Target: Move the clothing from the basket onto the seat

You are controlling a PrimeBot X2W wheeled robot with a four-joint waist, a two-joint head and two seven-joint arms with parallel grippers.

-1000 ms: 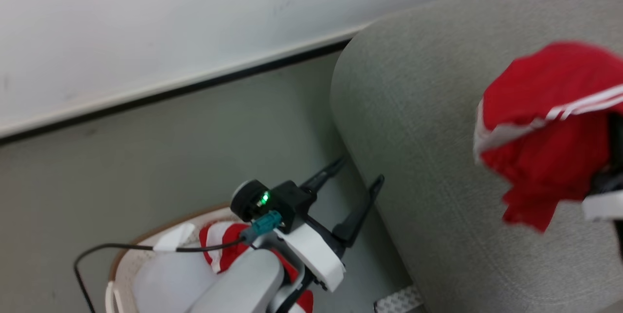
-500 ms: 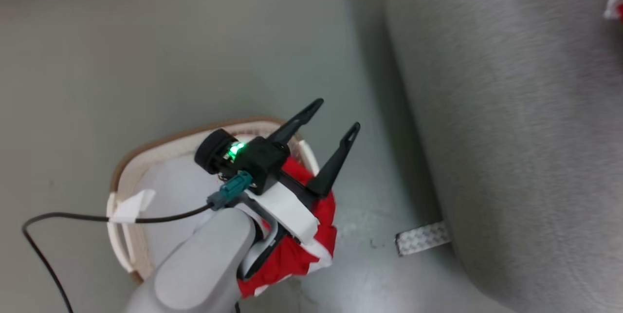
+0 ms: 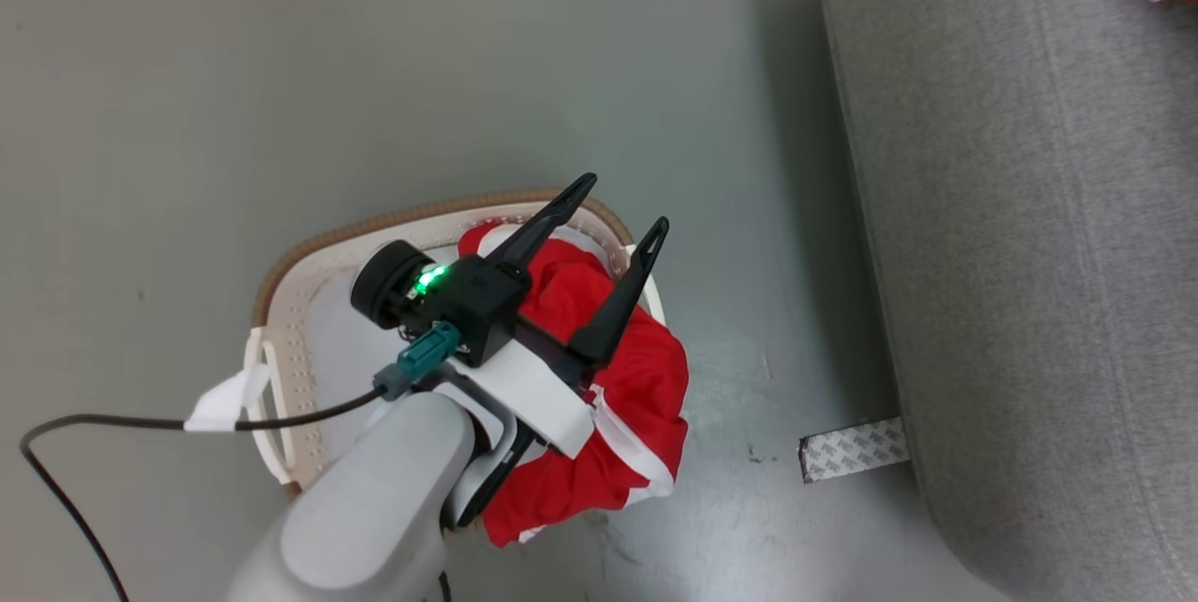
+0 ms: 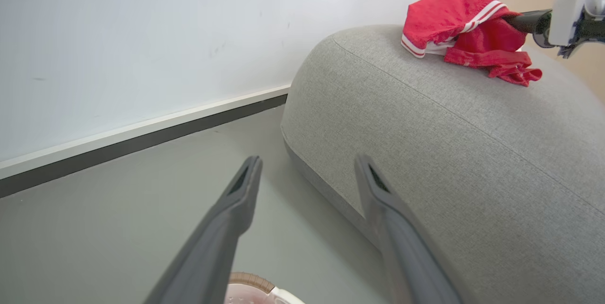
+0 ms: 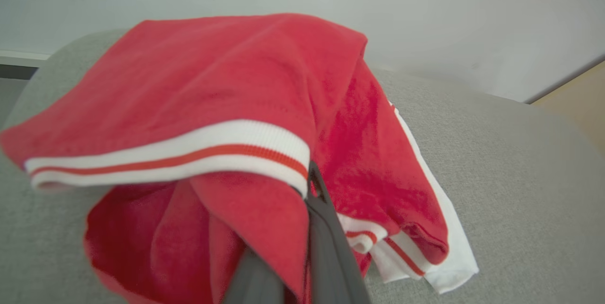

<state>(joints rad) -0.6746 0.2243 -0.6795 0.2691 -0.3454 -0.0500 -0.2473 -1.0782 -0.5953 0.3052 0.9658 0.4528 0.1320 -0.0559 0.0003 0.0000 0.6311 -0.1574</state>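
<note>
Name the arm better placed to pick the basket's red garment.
Left: the left end effector hangs open over the red garment in the basket; the right end effector is shut on another garment at the seat.

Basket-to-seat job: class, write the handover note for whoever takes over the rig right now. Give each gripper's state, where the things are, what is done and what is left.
Left gripper: open, empty, above the basket.
Right gripper: shut on a red garment that lies on the seat.
Basket: beside the seat; a second red garment is in it, hanging over its rim.
Done: one garment brought onto the seat, not yet released.
Left: open the right gripper, then fetch the second red garment.
</note>
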